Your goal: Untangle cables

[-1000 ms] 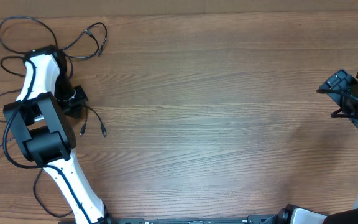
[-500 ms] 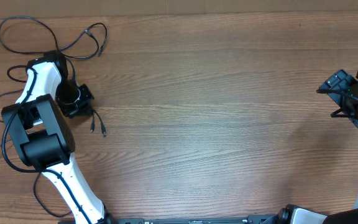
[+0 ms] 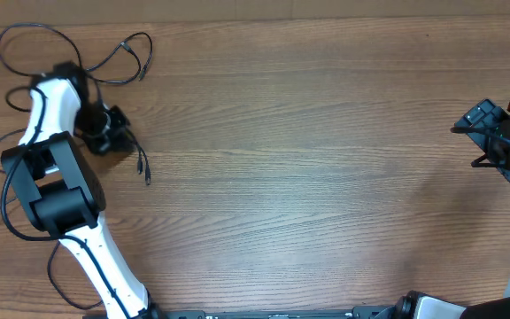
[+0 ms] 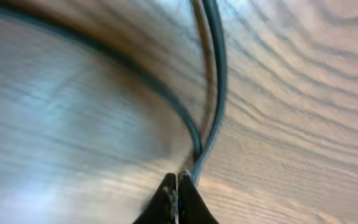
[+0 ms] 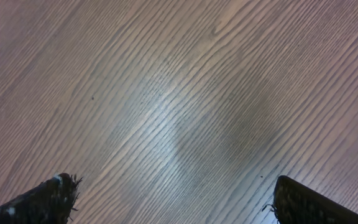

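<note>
At upper left, 1 cable (image 4: 220, 62) is pinched in the closed left gripper (image 4: 178, 186) (right gripper (image 5: 173, 185) is spread open); loops (image 3: 25, 27) could be knotted by hard pulling.

You look down on a brown wood-grain tabletop (image 3: 308, 159) that fills every view. From overhead its grain runs left to right, and a faint seam crosses near the far edge. In both wrist views, soft pale light glares off it.

Even light from above, soft shadows. The left wrist view smears the cables (image 4: 220, 74); glare whitens the table (image 4: 61, 118).
</note>
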